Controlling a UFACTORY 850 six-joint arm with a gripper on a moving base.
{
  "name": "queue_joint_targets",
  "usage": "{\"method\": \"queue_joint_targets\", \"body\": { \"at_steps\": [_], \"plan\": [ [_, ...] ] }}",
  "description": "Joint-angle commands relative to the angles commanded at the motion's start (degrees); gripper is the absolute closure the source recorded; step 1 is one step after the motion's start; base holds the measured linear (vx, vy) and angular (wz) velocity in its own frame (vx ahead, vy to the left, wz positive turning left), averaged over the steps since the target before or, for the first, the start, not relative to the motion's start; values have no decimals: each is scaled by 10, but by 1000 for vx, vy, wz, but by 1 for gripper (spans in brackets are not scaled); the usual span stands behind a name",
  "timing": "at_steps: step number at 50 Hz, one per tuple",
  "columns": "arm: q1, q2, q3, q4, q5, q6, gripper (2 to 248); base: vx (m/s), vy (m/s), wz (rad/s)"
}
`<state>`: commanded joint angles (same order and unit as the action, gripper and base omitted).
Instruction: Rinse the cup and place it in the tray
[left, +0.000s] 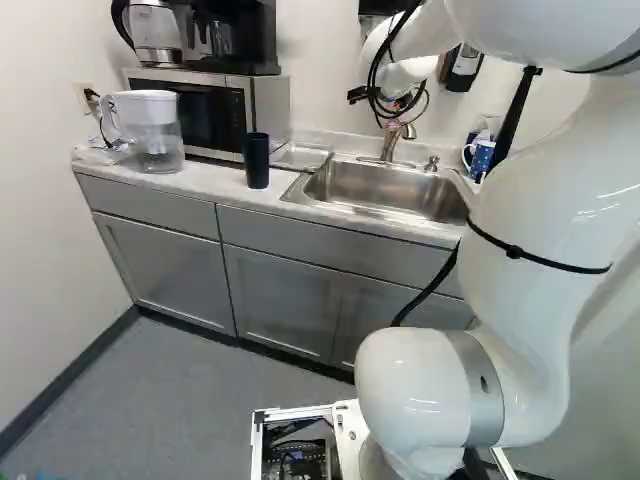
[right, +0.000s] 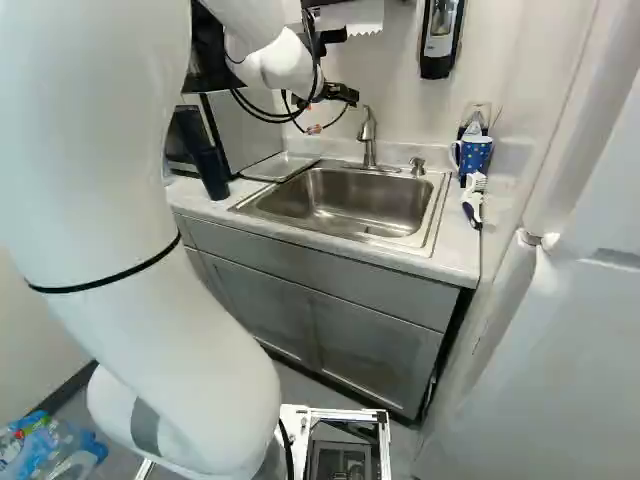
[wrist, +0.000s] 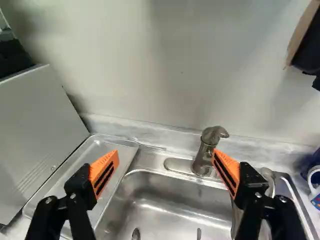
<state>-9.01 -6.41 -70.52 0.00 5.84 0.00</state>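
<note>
My black end effector (wrist: 166, 155) is spread wide, holding nothing, facing the wall behind the brushed-metal sink (right: 340, 205). Left of centre in the left base view, a tall dark-blue cup (left: 257, 160) stands upright on the pale worktop (left: 215, 178), beside the shallow grey tray (wrist: 82, 172). No water shows at the silver tap (right: 369, 140); rinsing and placing both seem still to do.

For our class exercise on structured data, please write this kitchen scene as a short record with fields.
cup: tall dark-blue cylinder, upright on the pale countertop
tray: shallow pale rectangular tray, between silver-sided microwave and stainless-steel sink
claw: black with orange pads, open, holding nothing
mug: blue, white-dotted, beyond the sink
task status: cup not in tray
</note>
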Motion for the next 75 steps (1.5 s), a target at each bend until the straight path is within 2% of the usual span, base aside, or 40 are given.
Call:
{"method": "queue_joint_targets", "body": {
  "at_steps": [11,36,75],
  "plan": [
    [-6,-19,-20,0,-18,0,3,0,0,0],
    [-12,-67,-70,0,-18,0,3,0,0,0],
    [-19,-127,-124,0,-18,0,3,0,0,0]
  ]
}}
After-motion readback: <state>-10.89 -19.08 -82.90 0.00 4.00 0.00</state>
